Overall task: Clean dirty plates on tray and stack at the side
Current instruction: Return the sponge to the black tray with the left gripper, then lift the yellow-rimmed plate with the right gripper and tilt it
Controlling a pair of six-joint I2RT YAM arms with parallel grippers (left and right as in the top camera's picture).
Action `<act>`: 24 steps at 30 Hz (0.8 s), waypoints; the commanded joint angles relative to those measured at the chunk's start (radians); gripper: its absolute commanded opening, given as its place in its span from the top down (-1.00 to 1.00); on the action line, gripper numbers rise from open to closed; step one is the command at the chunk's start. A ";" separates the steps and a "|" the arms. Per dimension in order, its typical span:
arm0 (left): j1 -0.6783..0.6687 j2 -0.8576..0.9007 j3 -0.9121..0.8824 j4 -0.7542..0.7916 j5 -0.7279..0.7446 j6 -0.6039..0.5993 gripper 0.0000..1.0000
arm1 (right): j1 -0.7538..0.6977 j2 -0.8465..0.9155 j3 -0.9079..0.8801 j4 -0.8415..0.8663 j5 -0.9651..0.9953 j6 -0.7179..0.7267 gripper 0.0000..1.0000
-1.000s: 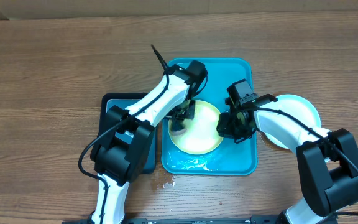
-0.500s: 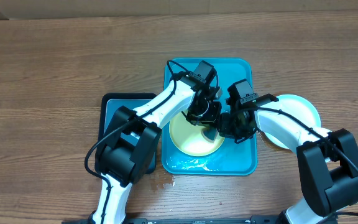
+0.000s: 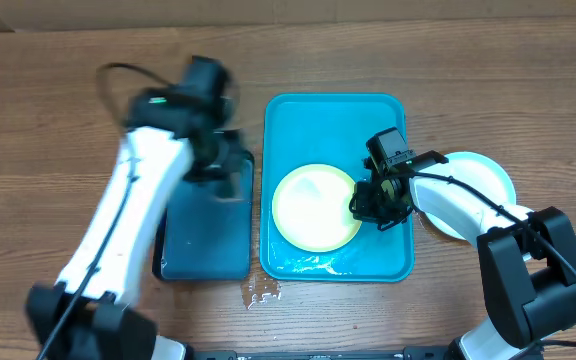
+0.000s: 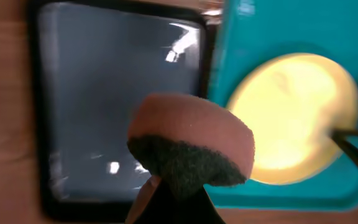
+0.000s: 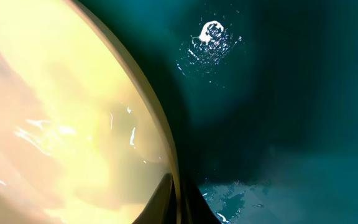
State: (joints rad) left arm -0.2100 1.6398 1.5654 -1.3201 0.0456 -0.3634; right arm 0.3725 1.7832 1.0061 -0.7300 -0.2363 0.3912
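Note:
A yellow-green plate [image 3: 313, 207] lies in the teal tray [image 3: 336, 115], its pale centre clean-looking. My right gripper [image 3: 365, 205] is shut on the plate's right rim; the right wrist view shows the fingers [image 5: 179, 199] pinching the rim of the plate [image 5: 55, 112] over the wet tray [image 5: 278, 93]. My left gripper [image 3: 230, 168] is over the black tray, shut on a pink sponge with a dark scouring face [image 4: 191, 146]. A light blue plate [image 3: 480, 178] lies on the table right of the tray, partly under my right arm. No third plate shows.
A smaller black tray [image 3: 203, 235] with a grey-blue inside sits left of the teal tray; it also shows in the left wrist view [image 4: 117, 93]. A small water puddle [image 3: 260, 290] lies on the wood in front of the trays.
My left arm has swung the sponge off the yellow-green plate and left, over the black tray. My right gripper has kept its hold on the plate's rim.

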 commanded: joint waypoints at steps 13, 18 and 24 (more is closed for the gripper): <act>0.138 0.018 -0.288 0.226 0.033 -0.011 -0.25 | -0.007 0.011 0.061 -0.172 0.063 -0.026 0.92; 0.192 -0.078 -0.082 0.072 0.033 -0.010 -0.63 | 0.053 -0.096 0.220 -0.283 0.125 -0.048 0.92; 0.293 -0.286 0.243 -0.075 0.033 -0.008 -1.00 | 0.321 -0.153 0.465 -0.218 0.320 -0.154 0.92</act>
State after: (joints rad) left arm 0.0540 1.4498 1.6920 -1.3579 0.0746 -0.3672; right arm 0.5884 1.6630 1.4105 -1.0027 -0.0563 0.2852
